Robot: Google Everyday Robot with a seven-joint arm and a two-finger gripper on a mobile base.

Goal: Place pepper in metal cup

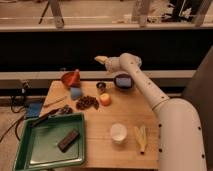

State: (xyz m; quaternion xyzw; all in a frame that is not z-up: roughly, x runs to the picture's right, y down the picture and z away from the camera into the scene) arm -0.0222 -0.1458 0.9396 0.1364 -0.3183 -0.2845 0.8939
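Note:
The small dark shiny metal cup stands on the wooden table, near the back middle. An orange-yellow pepper sits on the table just in front of the cup, touching or nearly touching it. My gripper is up behind the table's back edge, above and behind the cup and apart from both cup and pepper. The white arm runs to it from the lower right.
A wider dark bowl with blue inside stands right of the cup, under the arm. An orange bowl, a blue piece and a dark cluster lie left. In front are a white cup, a yellow item and a green tray holding a dark bar.

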